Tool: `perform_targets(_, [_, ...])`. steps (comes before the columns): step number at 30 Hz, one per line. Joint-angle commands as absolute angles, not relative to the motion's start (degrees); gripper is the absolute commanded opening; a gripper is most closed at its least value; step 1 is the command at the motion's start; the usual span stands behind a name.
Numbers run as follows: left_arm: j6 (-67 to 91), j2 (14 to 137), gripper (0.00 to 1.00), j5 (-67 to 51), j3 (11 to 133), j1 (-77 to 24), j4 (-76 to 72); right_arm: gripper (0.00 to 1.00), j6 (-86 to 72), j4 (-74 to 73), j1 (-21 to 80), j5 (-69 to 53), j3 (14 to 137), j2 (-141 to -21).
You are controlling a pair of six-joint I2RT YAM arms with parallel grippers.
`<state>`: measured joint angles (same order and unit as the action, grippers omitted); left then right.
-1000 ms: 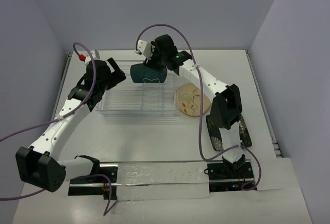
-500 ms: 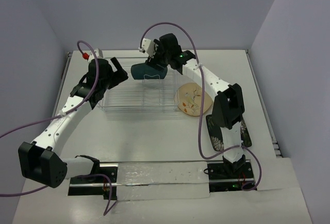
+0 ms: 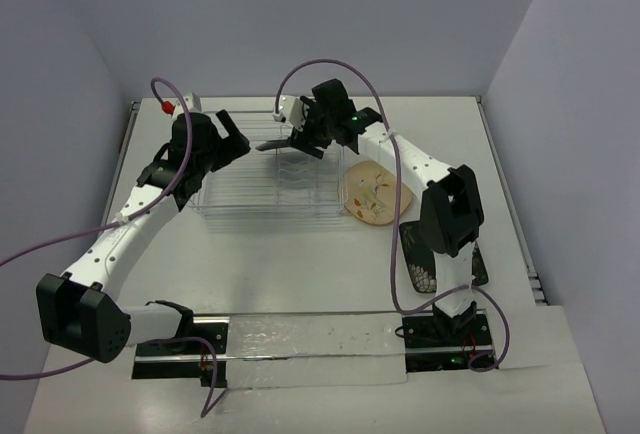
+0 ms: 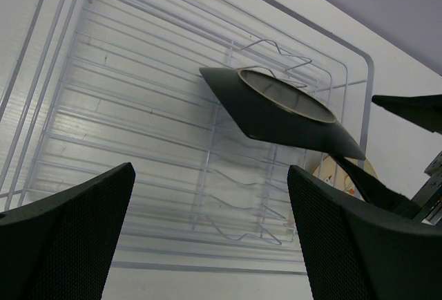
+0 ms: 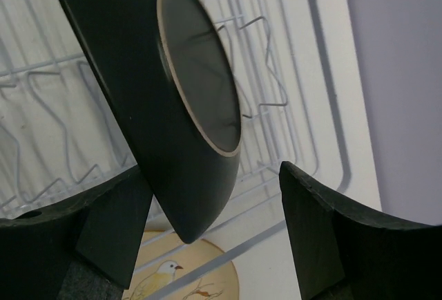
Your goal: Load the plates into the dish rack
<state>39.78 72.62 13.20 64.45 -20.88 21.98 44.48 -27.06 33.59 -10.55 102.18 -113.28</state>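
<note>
The teal plate (image 3: 274, 144) stands tilted on edge among the prongs of the wire dish rack (image 3: 262, 216); its underside shows in the left wrist view (image 4: 276, 113) and the right wrist view (image 5: 152, 99). My right gripper (image 3: 297, 142) is open around its lower edge (image 5: 221, 238), with a wide gap on one side. My left gripper (image 3: 235, 137) is open and empty over the rack's left end (image 4: 210, 245). The cream plate (image 3: 372, 192) lies just right of the rack. The black plate (image 3: 421, 276) lies near the right arm, mostly hidden.
The rack's wire floor and prongs (image 4: 138, 120) fill the left wrist view. The cream plate's bird painting shows below the rack wires (image 5: 186, 279). Walls close the table at the back and on both sides. The arm bases stand at the near edge.
The teal plate has gone from held upright facing the camera to tilted edge-on down among the prongs. My right gripper has opened. My left gripper has shifted slightly to the right.
</note>
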Motion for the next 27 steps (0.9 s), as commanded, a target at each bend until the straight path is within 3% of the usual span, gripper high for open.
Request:
perform_targets(1, [39.42, 72.38, 0.99, 12.0, 66.41, -20.57, 18.95, 0.79, 45.22, -27.73, 34.4, -13.3, 100.58, -106.7])
perform_targets(12, [38.9, 70.67, 0.99, 10.36, 66.45, -20.74, 19.16, 0.83, 41.08, -24.8, 34.37, -17.28, 94.46, -96.16])
perform_targets(16, [38.29, 69.52, 0.99, 10.08, 66.42, -22.41, 18.63, 0.83, 31.54, -18.53, 31.97, -13.22, 88.11, -88.58])
perform_targets(22, [37.26, 70.6, 0.99, 10.82, 67.06, -27.82, 17.48, 0.88, 6.0, -8.69, 18.98, -16.59, 73.78, -75.9])
perform_targets(27, [36.29, 71.47, 0.99, 10.87, 66.95, -29.82, 16.87, 0.99, -15.81, -10.79, 4.61, -15.08, 62.87, -67.66])
